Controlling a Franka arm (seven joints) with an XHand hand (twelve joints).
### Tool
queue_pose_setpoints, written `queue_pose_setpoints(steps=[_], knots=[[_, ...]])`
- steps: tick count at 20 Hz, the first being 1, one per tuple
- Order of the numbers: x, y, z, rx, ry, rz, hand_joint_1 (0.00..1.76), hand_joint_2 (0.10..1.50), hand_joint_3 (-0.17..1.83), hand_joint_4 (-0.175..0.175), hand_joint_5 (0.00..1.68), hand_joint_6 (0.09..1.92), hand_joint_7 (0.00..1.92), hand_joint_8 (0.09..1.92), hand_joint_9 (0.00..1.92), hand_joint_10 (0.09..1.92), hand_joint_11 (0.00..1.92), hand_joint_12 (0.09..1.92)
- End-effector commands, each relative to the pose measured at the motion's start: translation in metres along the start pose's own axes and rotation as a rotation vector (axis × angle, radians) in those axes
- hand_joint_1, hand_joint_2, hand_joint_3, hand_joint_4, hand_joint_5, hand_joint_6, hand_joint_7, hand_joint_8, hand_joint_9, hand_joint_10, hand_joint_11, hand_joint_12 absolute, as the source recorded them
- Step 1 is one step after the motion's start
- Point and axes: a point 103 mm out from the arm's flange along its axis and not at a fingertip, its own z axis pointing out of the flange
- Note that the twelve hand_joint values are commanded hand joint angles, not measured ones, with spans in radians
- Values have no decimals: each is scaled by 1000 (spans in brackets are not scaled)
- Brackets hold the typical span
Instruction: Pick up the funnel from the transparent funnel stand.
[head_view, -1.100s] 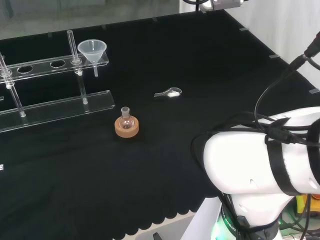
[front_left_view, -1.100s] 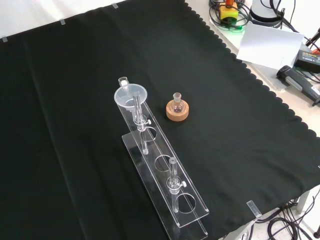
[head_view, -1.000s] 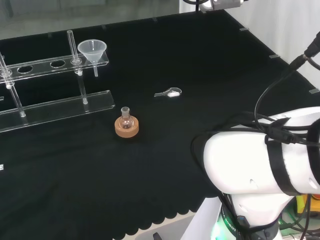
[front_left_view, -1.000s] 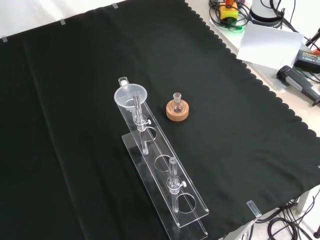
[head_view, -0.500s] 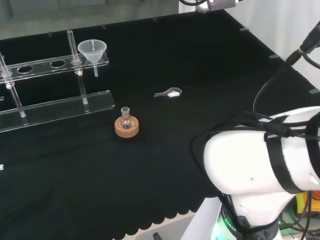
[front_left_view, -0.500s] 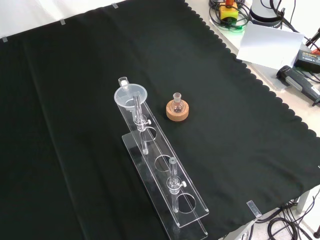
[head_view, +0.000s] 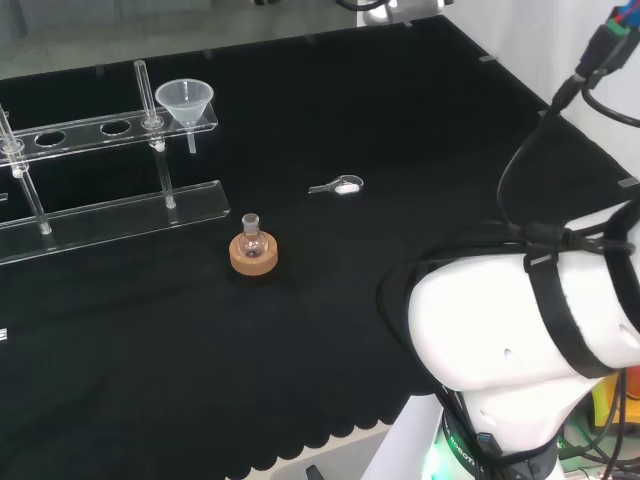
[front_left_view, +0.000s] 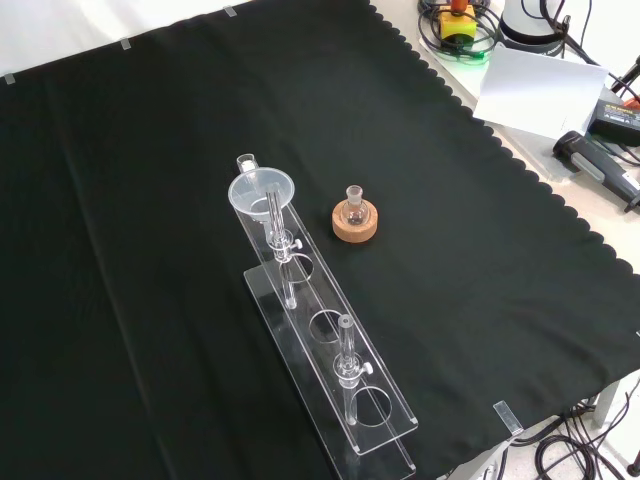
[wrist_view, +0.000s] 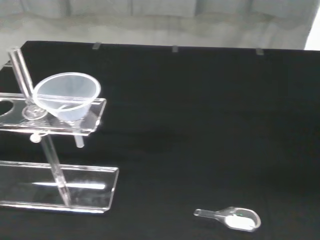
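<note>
One funnel (head_view: 184, 99) above black cloth (head_view: 400, 120)

A black cloth (front_left_view: 150, 130) with a scalloped edge covers the tabletop. On it stand a clear rack (front_left_view: 330, 375) — long, with round holes in its upper bar — and, just beside it, a cork ring (front_left_view: 355, 224) bearing a small flask (front_left_view: 353, 207). A small clear scoop (head_view: 340, 185) lies well apart in the head view.

1 funnel (head_view: 184, 100), 1 stand (head_view: 110, 215), 1 flask (head_view: 252, 240), 1 cork ring (head_view: 253, 258), 1 scoop (head_view: 338, 185).
</note>
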Motion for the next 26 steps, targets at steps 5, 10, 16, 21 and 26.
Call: queue_pose_setpoints(steps=[5, 10, 16, 21, 26], knots=[[50, 38, 26, 12, 42, -92, 297, 621, 20, 61, 0, 87, 0, 87, 0, 87, 0, 87], [69, 55, 36, 19, 59, -124, 302, 620, 18, 62, 0, 87, 0, 87, 0, 87, 0, 87], [82, 77, 49, 26, 61, -132, 314, 621, 18, 59, 0, 87, 0, 87, 0, 87, 0, 87], [90, 94, 63, 44, 59, -127, 332, 622, 17, 57, 0, 87, 0, 87, 0, 87, 0, 87], [101, 111, 79, 80, 55, -122, 341, 622, 16, 55, 0, 87, 0, 87, 0, 87, 0, 87]])
